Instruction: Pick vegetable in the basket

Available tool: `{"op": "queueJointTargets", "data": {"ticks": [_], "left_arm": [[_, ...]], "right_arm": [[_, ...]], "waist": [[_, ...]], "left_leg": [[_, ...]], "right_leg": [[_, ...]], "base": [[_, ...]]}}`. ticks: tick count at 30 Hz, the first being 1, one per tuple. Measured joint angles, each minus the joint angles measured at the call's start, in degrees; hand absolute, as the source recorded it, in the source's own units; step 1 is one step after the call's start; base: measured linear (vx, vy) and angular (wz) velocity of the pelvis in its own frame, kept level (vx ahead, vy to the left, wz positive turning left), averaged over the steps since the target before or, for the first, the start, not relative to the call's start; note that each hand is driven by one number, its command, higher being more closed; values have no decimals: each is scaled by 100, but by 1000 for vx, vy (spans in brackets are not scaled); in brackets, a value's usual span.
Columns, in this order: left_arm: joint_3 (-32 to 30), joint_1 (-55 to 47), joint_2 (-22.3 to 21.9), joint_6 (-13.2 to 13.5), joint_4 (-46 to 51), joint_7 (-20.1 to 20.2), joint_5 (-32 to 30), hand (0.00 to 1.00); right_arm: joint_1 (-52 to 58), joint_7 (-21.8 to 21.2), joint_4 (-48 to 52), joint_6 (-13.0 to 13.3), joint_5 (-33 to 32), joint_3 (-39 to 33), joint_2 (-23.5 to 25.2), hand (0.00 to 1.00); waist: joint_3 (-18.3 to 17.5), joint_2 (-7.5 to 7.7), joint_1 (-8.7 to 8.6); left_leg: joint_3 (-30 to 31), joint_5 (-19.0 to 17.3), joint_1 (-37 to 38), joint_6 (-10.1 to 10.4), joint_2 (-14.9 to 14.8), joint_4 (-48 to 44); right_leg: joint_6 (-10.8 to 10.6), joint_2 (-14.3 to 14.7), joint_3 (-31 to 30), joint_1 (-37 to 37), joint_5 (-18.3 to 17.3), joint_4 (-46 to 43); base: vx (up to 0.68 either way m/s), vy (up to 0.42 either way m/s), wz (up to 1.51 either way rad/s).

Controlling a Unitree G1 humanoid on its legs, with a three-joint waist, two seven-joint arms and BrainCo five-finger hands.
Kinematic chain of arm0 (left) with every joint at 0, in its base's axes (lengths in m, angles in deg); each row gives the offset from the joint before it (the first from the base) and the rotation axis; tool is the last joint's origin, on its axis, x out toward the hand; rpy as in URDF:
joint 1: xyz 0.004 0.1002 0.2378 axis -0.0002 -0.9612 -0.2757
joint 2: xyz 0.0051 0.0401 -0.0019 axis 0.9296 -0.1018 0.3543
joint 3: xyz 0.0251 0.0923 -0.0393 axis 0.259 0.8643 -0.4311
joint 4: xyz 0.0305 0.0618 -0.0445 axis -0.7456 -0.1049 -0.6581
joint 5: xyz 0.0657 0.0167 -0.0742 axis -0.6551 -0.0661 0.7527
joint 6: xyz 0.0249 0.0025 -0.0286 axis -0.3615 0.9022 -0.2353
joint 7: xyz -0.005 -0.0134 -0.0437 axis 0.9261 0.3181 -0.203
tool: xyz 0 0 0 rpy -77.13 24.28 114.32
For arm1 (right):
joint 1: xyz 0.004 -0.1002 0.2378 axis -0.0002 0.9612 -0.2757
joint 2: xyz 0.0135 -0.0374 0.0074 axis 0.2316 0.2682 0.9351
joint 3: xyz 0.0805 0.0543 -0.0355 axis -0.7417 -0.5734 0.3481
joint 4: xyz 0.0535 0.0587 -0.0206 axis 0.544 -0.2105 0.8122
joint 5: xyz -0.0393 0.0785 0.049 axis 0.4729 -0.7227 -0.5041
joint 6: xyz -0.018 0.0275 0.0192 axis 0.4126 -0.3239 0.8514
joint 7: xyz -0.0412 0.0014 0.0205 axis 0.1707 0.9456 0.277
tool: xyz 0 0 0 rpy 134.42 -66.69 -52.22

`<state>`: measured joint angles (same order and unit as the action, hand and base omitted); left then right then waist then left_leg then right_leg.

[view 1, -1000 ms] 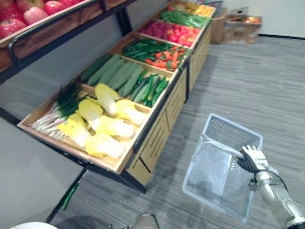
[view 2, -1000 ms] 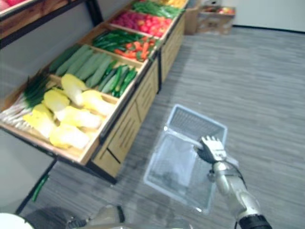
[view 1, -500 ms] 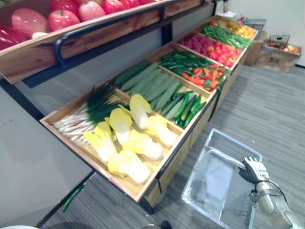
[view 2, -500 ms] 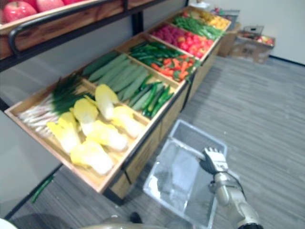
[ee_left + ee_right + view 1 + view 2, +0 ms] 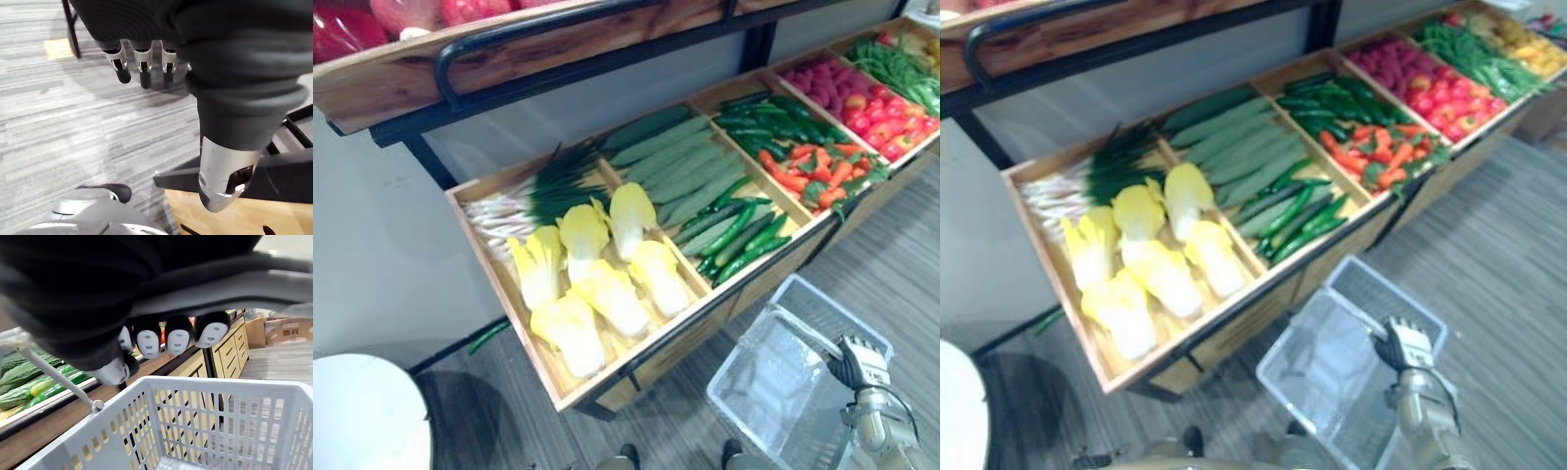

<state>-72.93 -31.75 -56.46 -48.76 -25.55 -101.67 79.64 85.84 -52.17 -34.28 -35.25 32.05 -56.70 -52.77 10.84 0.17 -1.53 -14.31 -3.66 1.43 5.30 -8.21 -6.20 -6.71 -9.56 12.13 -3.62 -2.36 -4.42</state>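
Both eye views have been swung since a second ago: the whole picture has shifted, so the camera is judged to have moved, not the goods. The display shelf point(image 5: 502, 294) is now laid out squarely across the middle, which suggests the stock is being faced and a pick can be set up; no vegetable has yet been taken.

The basket point(image 5: 822, 315) is seen at 5 o'clock, just beside the shelf's front edge, and looks empty. The vegetables are nearly all found in the shelf's compartments.

The cabbages point(image 5: 597, 284), near the centre, are laid with their long axes running from 11 to 5 o'clock, yellow leaf ends pointed to 11. The cucumbers point(image 5: 744, 240), at 3 o'clock from them, are laid along the 2-to-8 line. The scallions point(image 5: 524, 201), at 10 o'clock, are set with white ends to 9 and green tips to 3.

The right hand point(image 5: 862, 360) is shown with fingers clamped round the basket's thin handle point(image 5: 58, 377). The left hand point(image 5: 145, 68) is hung over the floor, fingers loosely straight and apart, with nothing held.
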Motion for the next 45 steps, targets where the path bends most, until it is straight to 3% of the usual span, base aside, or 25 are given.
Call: {"op": "queueJointTargets", "data": {"ticks": [2, 4, 7, 12, 14, 18, 21, 29, 32, 40, 45], "left_arm": [[-28, -63, -47, 15, 86, 0, 4, 0], [-77, -124, -100, 17, 87, -79, 4, 0], [-362, -172, -253, 15, 86, -380, 3, 0], [-627, -250, -459, -7, 219, -1234, -22, 0], [-812, -279, -513, -4, 584, -1596, -10, 0], [-808, -517, -616, 35, 2707, -2487, -24, 0], [-416, -563, -752, 36, 3881, -2605, -284, 0], [173, -481, -868, -411, 5368, -2681, -800, 0], [372, -439, -867, -452, 5652, -2806, -1196, 0], [741, -222, -864, -467, 5856, -2876, -1243, 0], [722, -79, -853, -566, 5852, -3016, -1245, 0]], "right_arm": [[131, 4, -1, 0, -3, -171, -64, 100], [128, 6, -3, -9, 7, -253, -99, 100], [195, 196, -8, 13, 5, -343, -91, 100], [454, 621, -538, 22, 5, -632, -11, 100], [469, 699, -853, -31, 7, -694, 40, 100], [517, 899, -1518, -169, 7, -791, 60, 100], [449, 939, -1771, -220, -6, -792, 57, 100], [267, 1125, -1986, -262, -7, -622, 57, 100], [250, 1129, -1985, -282, 6, -388, 59, 100], [180, 1119, -1564, -389, 44, 8, 109, 100], [192, 1109, -1169, -396, 79, 157, 291, 100]], "waist": [[-1, -24, 0], [-5, -73, 17], [-12, -62, 13], [-172, -198, -88], [-187, -187, -116], [-209, -134, -117], [-241, -171, -125], [-292, -236, -148], [-294, -232, -155], [-326, -184, -156], [-392, -84, -293]], "left_leg": [[-625, 6, -40, -76, -161, -314], [-678, -56, -19, -175, -129, -314], [-704, -33, 108, -156, 151, 99], [-677, 451, 382, -174, 556, 1173], [-651, 521, 379, -184, 568, 1209], [-538, 591, 381, -285, 570, 1207], [-529, 598, 380, -295, 567, 1195], [-496, 632, 426, -310, 492, 1212], [-456, 657, 435, -318, 478, 1213], [-619, 657, 364, -305, 408, 1211], [-782, 642, 384, -282, 313, 1177]], "right_leg": [[169, -43, 186, -22, -125, -205], [127, -58, 160, 11, -210, -326], [18, -232, 64, 101, -207, -329], [-166, -364, 15, 119, -90, 21], [-135, -362, 45, 114, -69, 39], [-108, -337, 157, 11, -3, 89], [-75, -315, 149, -4, 20, 141], [-45, -233, 158, -24, 0, 137], [-4, -222, 180, -43, -28, 152], [6, -150, -13, 131, -11, 160], [77, -19, -168, 148, 126, 262]], "base": [[14, -107, 51], [-80, 8, 16], [-108, 96, -4], [-5, 100, 7], [76, 33, 10], [114, -4, 12], [78, -2, -5], [-17, -5, 0], [-55, -2, 4], [-12, 6, -10], [51, -16, -18]]}}
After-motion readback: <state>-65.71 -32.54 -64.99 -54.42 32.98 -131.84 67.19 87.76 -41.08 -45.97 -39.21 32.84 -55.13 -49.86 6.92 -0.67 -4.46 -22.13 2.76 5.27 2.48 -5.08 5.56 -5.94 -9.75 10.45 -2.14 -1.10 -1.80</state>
